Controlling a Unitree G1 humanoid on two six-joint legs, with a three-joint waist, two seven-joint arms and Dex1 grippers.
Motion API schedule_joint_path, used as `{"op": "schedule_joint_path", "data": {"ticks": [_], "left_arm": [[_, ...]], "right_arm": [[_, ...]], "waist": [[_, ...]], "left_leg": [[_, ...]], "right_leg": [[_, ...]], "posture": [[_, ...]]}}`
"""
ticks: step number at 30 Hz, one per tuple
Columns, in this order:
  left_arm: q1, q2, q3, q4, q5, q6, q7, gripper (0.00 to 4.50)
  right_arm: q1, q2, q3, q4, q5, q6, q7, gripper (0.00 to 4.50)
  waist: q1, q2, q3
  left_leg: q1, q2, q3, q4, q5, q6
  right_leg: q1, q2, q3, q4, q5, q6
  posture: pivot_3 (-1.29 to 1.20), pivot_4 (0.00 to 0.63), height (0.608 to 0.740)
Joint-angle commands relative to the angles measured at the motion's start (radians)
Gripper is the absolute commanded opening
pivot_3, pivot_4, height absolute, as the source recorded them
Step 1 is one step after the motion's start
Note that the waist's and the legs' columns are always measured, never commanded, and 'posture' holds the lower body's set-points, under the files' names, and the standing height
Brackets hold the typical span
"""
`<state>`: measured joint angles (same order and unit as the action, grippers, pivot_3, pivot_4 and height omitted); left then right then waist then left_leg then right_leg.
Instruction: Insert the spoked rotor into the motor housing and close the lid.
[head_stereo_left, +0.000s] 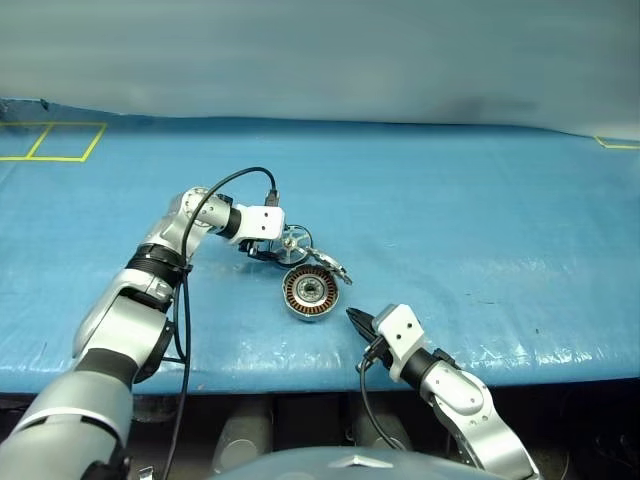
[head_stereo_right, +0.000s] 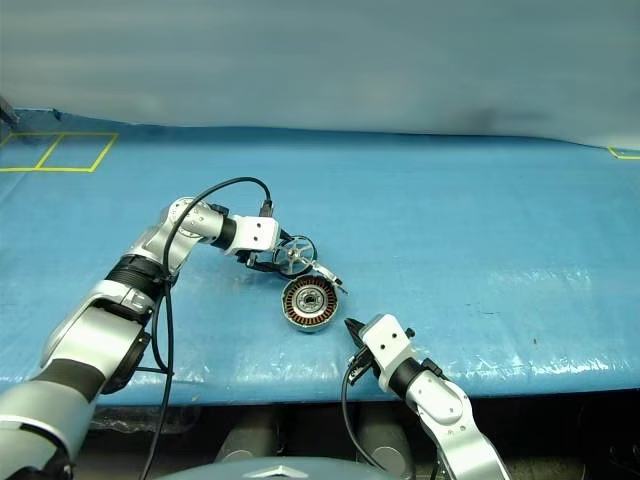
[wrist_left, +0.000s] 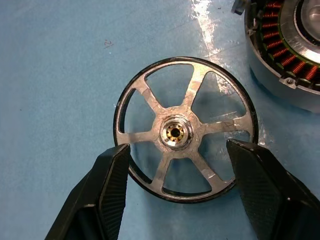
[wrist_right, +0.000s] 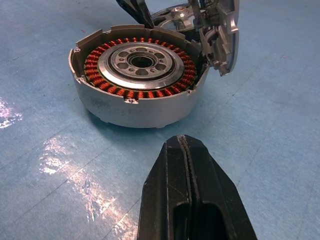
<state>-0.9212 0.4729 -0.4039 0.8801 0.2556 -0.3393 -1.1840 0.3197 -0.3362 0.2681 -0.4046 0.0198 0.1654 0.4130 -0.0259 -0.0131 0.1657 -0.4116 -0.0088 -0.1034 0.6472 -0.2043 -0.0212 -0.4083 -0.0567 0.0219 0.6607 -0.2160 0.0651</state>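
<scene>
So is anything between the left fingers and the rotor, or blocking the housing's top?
Nothing visible. The left fingers straddle the spoked rotor on the mat, and the lid stands open beside the motor housing.

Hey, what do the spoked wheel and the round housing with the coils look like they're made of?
The spoked rotor looks like bare, scuffed silver metal with a dark rim and a brassy hub; the alloy can't be told. The motor housing looks like matte grey cast metal, ringed inside by shiny copper-coloured wire windings around a machined silver hub.
</scene>
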Motion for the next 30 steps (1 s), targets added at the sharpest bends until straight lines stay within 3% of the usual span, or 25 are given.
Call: {"op": "schedule_joint_path", "data": {"ticks": [1,17,20,25,30], "left_arm": [[-0.042,0.000,0.005,0.018,0.007,-0.009,-0.002,3.33],[-0.062,-0.016,-0.010,0.078,0.028,-0.033,-0.023,3.33],[-0.062,-0.018,-0.011,0.080,0.030,-0.037,-0.024,2.71],[-0.062,-0.018,-0.016,0.085,0.032,-0.036,-0.026,1.08],[-0.062,-0.017,-0.021,0.092,0.037,-0.039,-0.024,1.00]], "right_arm": [[-0.001,0.004,-0.006,-0.022,0.004,-0.001,-0.003,0.00],[-0.007,0.005,-0.004,-0.017,-0.002,-0.002,-0.005,0.00],[-0.006,0.006,-0.004,-0.017,-0.003,-0.002,-0.006,0.00],[-0.004,0.007,-0.004,-0.019,-0.004,-0.001,-0.007,0.00],[-0.006,0.010,-0.004,-0.018,-0.004,0.000,-0.007,0.00]], "waist": [[0.000,0.000,0.000],[0.000,0.000,0.000],[0.000,0.000,0.000],[0.000,0.000,0.000],[0.000,0.000,0.000]], "left_leg": [[0.000,0.000,0.000,0.000,0.000,0.000],[0.000,0.000,0.000,0.000,0.000,0.000],[0.000,0.000,0.000,0.000,0.000,0.000],[0.000,0.000,0.000,0.000,0.000,0.000],[0.000,0.000,0.000,0.000,0.000,0.000]], "right_leg": [[0.000,0.000,0.000,0.000,0.000,0.000],[0.000,0.000,0.000,0.000,0.000,0.000],[0.000,0.000,0.000,0.000,0.000,0.000],[0.000,0.000,0.000,0.000,0.000,0.000],[0.000,0.000,0.000,0.000,0.000,0.000]], "posture": [[0.00,0.150,0.740],[0.00,0.150,0.740],[0.00,0.150,0.740],[0.00,0.150,0.740],[0.00,0.150,0.740]]}}
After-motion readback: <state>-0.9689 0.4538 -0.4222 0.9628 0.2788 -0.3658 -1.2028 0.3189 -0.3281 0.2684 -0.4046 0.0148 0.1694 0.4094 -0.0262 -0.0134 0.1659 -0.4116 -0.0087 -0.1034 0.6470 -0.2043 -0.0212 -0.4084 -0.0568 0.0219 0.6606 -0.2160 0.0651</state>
